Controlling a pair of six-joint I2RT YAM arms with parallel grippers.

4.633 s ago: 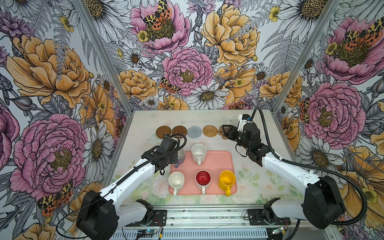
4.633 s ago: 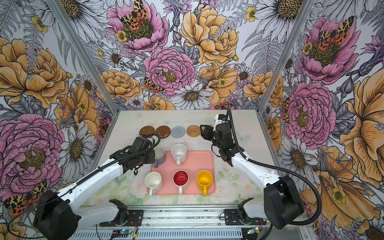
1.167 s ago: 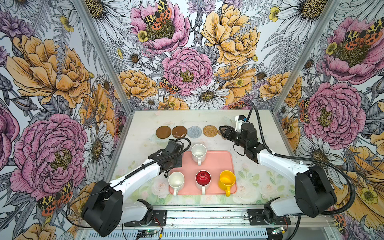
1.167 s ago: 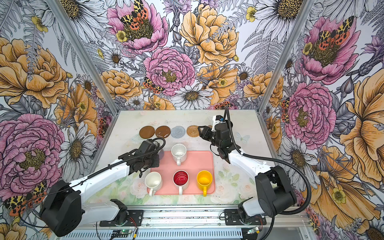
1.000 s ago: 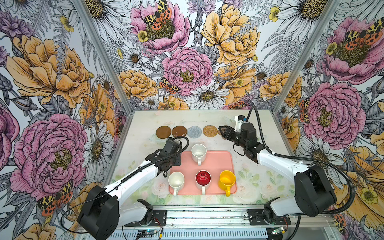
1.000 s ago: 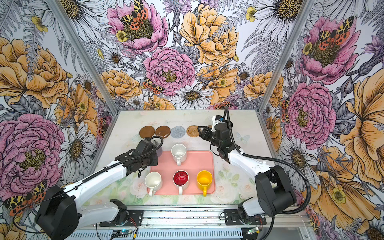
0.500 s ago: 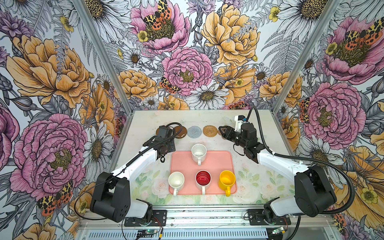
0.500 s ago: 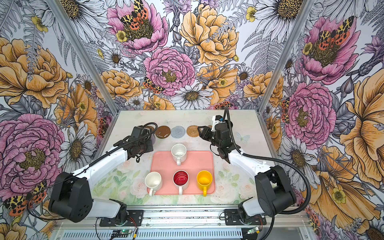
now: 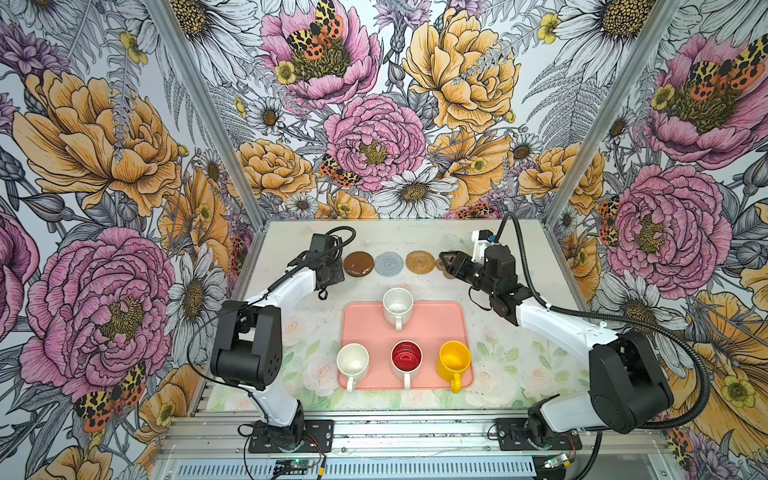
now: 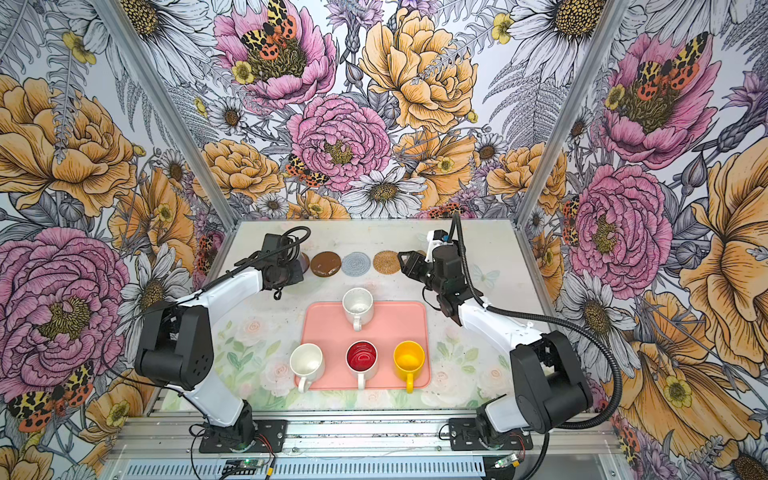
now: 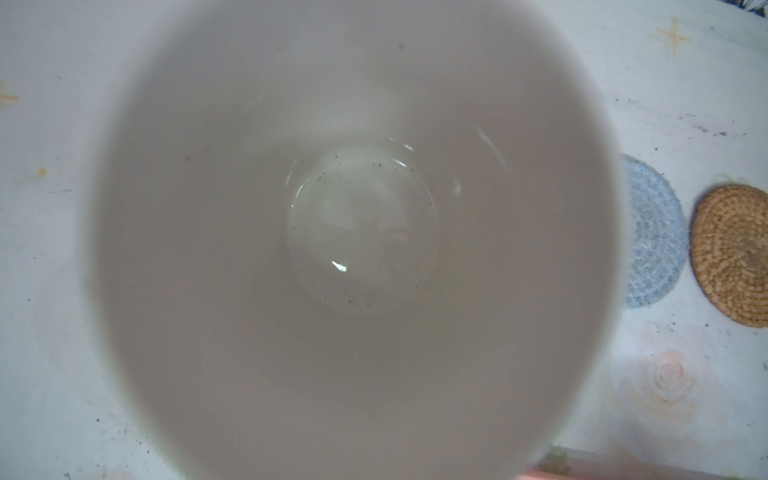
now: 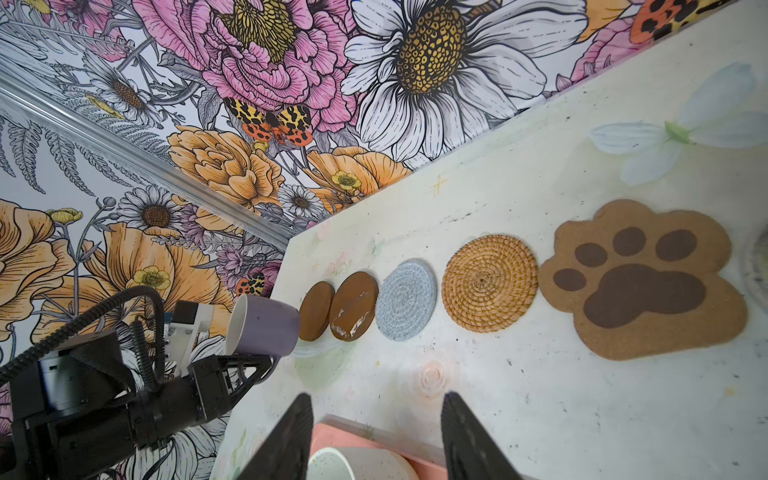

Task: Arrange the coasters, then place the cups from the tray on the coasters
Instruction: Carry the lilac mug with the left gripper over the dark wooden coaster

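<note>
With the left end effector (image 12: 255,363) gripping the lavender mug (image 10: 305,260) left of centre in a top view, lower it upright and centred onto the end brown disc (image 12: 316,305); the right end effector (image 9: 445,261) hangs open.

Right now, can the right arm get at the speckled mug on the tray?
Probably yes: the right arm's fingers stand open and empty, and the speckled mug stands close by, nothing between.
</note>
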